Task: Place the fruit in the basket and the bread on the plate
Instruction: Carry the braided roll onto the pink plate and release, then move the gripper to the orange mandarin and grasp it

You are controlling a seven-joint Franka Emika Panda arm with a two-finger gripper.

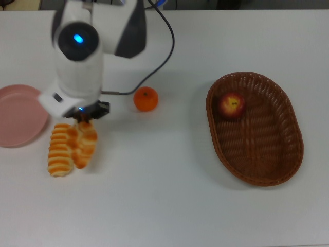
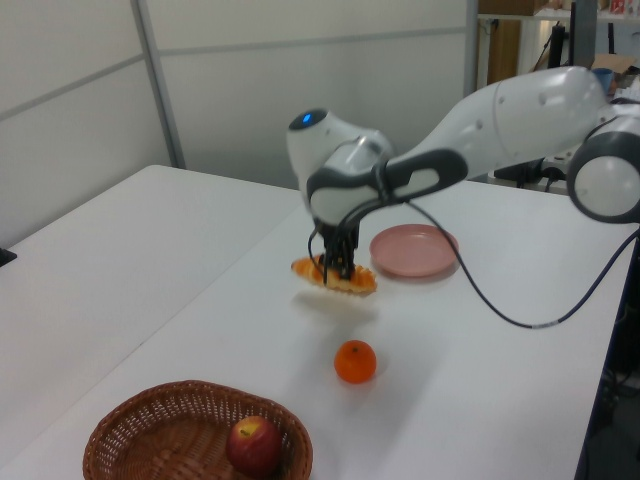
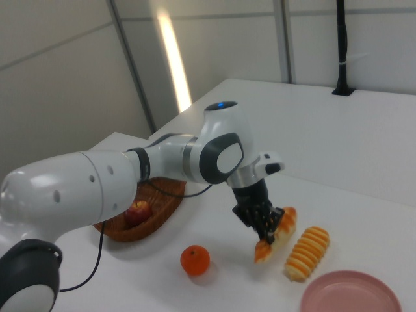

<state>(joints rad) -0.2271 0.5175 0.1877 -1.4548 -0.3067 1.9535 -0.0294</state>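
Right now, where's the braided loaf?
Braided loaf is lifted off the table in the gripper, beside the ridged loaf in the top view, right of the plate.

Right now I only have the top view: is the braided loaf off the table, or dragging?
Observer: Off it. In the left view the braided loaf hangs in the claw above the table, with its shadow separate below it.
Operator: Level?
Observer: No. The right view shows it tilted, one end lower than the other.
Operator: Plate free? My view crops it.
Observer: The left view shows the whole plate with nothing on it.
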